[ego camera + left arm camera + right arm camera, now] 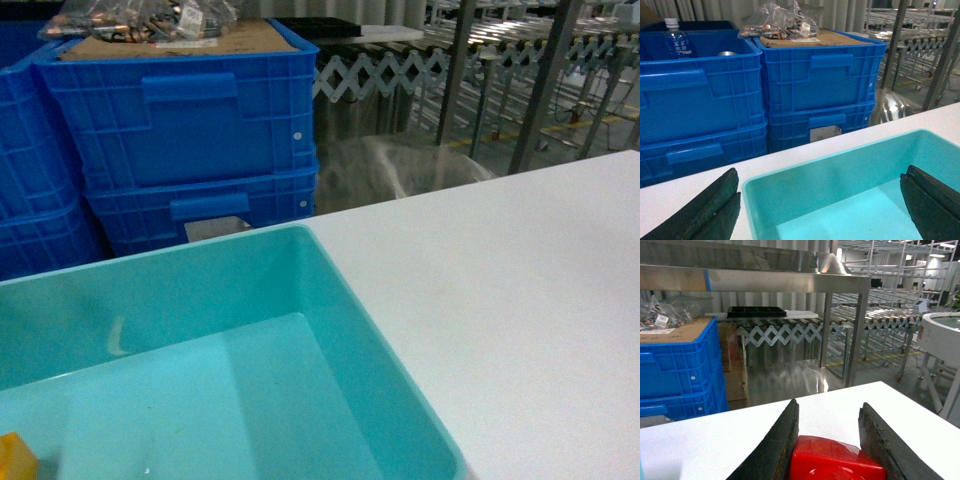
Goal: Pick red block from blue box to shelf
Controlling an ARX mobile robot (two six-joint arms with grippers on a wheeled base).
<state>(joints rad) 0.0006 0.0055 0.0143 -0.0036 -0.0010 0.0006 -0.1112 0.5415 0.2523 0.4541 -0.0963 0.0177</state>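
In the head view, the blue box [400, 330] is seen on the white worktop [520, 300], a yellow brick [15, 458] at its corner; neither hand is shown. In the left wrist view, the left hand [820, 205] is held open above the box. In the right wrist view, the red block [832, 460] is gripped between the right hand's [827, 440] fingers [775, 450], with the shelf [765, 277] lying ahead and above

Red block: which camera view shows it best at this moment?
The right wrist view. There the red block sits between the right hand's two dark fingers above the white table, filling the lower middle of the picture. The head view and left wrist view show none of it, only the blue box.
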